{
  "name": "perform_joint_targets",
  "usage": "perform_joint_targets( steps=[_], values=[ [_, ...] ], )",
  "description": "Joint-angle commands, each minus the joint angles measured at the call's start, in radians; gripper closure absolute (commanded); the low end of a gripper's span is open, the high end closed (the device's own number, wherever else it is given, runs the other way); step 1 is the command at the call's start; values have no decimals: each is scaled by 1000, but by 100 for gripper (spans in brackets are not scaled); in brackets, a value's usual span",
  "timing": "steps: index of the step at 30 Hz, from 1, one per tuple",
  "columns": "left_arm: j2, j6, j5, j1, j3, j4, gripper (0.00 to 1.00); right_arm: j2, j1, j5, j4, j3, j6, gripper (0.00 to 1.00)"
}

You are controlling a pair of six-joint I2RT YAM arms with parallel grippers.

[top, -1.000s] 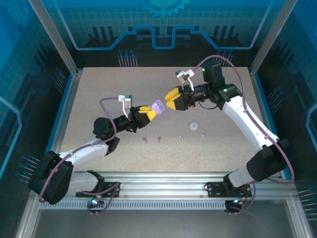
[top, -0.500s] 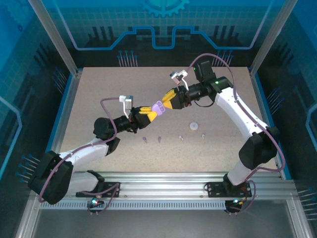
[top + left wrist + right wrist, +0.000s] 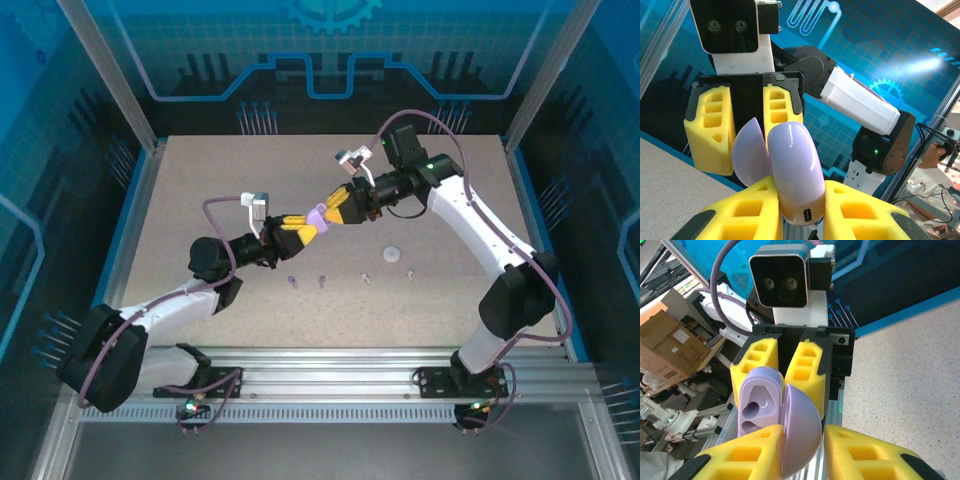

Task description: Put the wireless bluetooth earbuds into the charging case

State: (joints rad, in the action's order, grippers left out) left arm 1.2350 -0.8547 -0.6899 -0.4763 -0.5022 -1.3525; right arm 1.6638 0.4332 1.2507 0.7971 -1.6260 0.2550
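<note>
Left hand is up off the table, its yellow foam fingers clamped tight on a pale purple charging case and holding it in the air over the middle of the table. From its wrist camera you can see the fingers pinching the rounded half that carries the small charging port, one finger on each side. The case stands open, its two halves splayed apart like a clam.

Right hand reaches in from the opposite side and meets the left one nose to nose. Its fingers sit on either side of the other half, only a little apart. I can't tell whether they are pressing on it or are just beside it. Seen from the right wrist, the open face of the case shows two hollow wells.

Down on the table, nearer the arm bases, the four earbuds lie in a loose row, well apart from the raised case. The purple pair is on the left and the white pair on the right. A white round case lies on the table just behind the white pair, between the two of them.
</note>
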Motion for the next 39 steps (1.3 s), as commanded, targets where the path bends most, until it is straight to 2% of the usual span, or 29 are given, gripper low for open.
perform_joint_targets(
  steps=[1, 15, 19, 21, 26, 29, 35, 39],
  values=[
    [-12, 33, -20, -8, -20, -46, 77, 15, 16, 38, 32, -33, 24, 75],
    [-7, 42, -5, -9, -11, -46, 76, 7, 21, 28, 51, -41, 32, 85],
    [-6, 44, 4, -9, -6, -47, 72, -2, 21, 9, 51, -40, 29, 86],
    [-6, 46, 10, -9, -4, -46, 69, -6, 21, -8, 50, -36, 25, 87],
    [-3, 49, 47, -8, 15, -47, 45, -19, 18, -39, 33, -23, 5, 87],
    [-2, 50, 65, -8, 25, -47, 37, -30, 11, -60, 13, -9, -13, 87],
    [-1, 68, 86, 0, 48, -22, 36, -56, 2, -131, 9, 12, -32, 87],
    [-52, 193, 81, 1, 46, 187, 37, -96, -15, -233, 29, 39, -30, 87]
  ],
)
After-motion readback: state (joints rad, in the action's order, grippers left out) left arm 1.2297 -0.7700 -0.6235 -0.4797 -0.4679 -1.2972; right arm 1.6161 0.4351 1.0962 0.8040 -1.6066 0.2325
